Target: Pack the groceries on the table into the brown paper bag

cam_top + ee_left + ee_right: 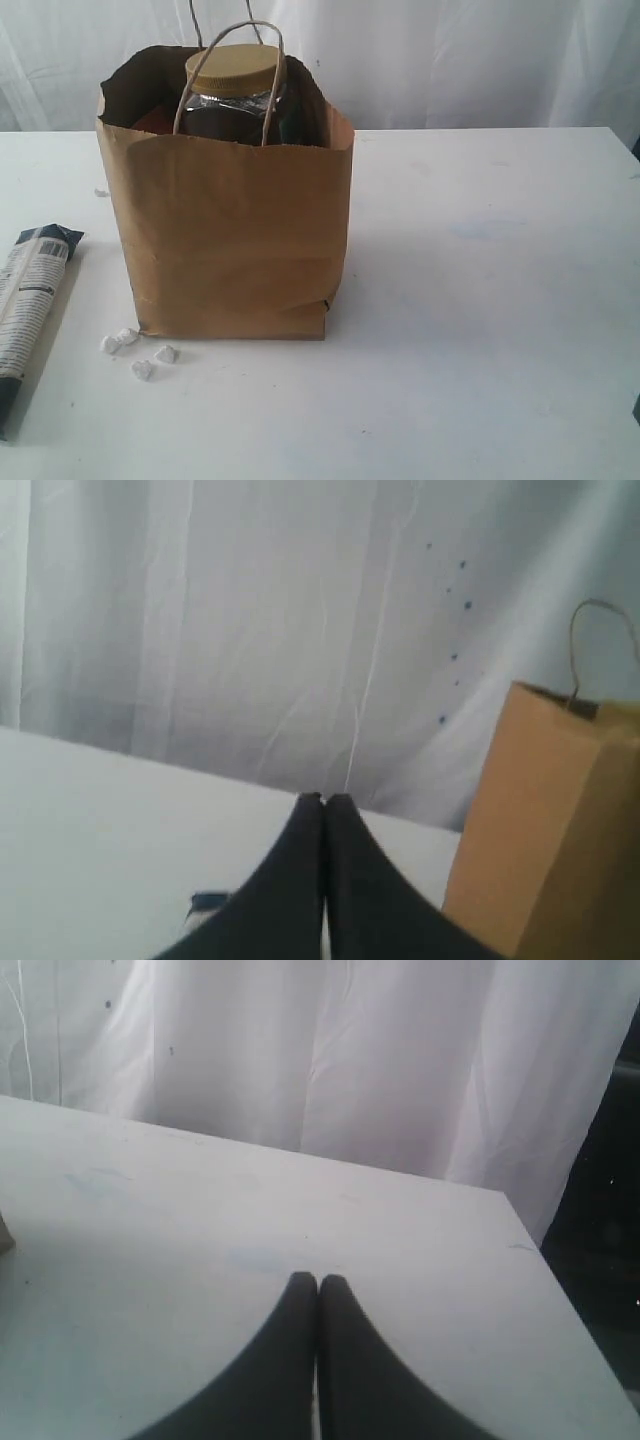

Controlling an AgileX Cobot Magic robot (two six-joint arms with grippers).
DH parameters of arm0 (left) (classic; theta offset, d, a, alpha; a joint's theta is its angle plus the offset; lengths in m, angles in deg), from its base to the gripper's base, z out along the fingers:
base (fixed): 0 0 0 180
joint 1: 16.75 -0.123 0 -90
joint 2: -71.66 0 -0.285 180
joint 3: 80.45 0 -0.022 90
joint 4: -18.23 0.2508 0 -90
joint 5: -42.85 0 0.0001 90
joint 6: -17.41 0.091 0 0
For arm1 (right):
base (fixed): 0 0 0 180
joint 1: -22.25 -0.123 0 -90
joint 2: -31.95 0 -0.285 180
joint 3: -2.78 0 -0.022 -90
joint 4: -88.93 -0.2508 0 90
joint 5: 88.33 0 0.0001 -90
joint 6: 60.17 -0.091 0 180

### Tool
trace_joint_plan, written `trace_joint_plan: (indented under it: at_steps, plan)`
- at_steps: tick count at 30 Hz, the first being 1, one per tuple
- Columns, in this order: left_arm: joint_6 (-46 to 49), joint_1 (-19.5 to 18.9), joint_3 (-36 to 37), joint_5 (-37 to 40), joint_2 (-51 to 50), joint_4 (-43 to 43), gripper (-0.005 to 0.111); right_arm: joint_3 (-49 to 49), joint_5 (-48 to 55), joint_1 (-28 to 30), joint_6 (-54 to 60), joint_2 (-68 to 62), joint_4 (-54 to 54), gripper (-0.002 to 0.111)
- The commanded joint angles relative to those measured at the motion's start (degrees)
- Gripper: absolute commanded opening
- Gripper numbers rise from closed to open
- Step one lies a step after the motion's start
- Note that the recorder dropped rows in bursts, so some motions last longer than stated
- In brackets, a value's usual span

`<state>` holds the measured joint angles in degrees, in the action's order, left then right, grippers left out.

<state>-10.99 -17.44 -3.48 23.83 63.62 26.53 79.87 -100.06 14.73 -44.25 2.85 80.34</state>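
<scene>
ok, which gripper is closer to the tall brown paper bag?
Left, probably. The left gripper has the tall brown paper bag close beside it; the right gripper looks out over white tabletop, well off from it.

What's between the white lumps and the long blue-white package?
Nothing: only bare white tabletop separates the small white lumps from the long blue-white package, in the exterior view.

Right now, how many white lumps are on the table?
5 lumps: one farther back, left of the bag, and four off the bag's front left corner, two side by side, one right of them, one nearest the camera. More may hide behind the bag.
</scene>
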Motion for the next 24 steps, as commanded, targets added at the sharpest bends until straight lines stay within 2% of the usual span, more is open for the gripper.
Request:
trace_joint_plan:
  at_steps: [1, 3, 6, 9, 11, 15, 17, 20, 22, 24]
  plan:
    - [0.27, 0.13, 0.18, -12.90, 0.25, -1.10, 0.000, 0.13, 1.40, -0.11, 0.53, -0.47, -2.23, 0.000]
    - [1.56, 0.13, -3.16, -11.98, 0.25, -2.07, 0.000, 0.13, 1.40, -0.11, 0.42, -0.47, -2.25, 0.000]
    - [8.36, 0.13, -11.39, -3.23, 0.25, -2.67, 0.000, 0.13, 1.40, -0.11, 0.42, -0.47, -2.25, 0.000]
    - [19.10, 0.13, -20.42, 10.94, -3.87, -2.67, 0.000, 0.13, 1.40, -0.11, 0.42, -0.47, -2.25, 0.000]
    - [25.62, 0.13, -26.08, 25.42, -9.64, -1.43, 0.000, 0.13, 1.40, -0.11, 0.42, -0.47, -2.25, 0.000]
    - [29.06, 0.13, -30.25, 43.89, -25.25, -2.21, 0.000, 0.13, 1.40, -0.11, 0.42, -0.47, -2.25, 0.000]
    - [32.69, 0.13, -31.73, 51.25, -34.70, -8.95, 0.000, 0.13, 1.40, -0.11, 0.42, -0.47, -2.25, 0.000]
    - [53.48, 0.13, -33.86, 58.39, -47.70, -29.58, 0.000, 0.13, 1.40, -0.11, 0.42, -0.47, -2.25, 0.000]
    - [70.29, 0.13, -34.59, 58.48, -55.13, -43.21, 0.000, 0.13, 1.40, -0.11, 0.42, -0.47, -2.25, 0.000]
    - [81.98, 0.13, -34.57, 56.57, -60.08, -52.05, 0.000, 0.13, 1.40, -0.11, 0.42, -0.47, -2.25, 0.000]
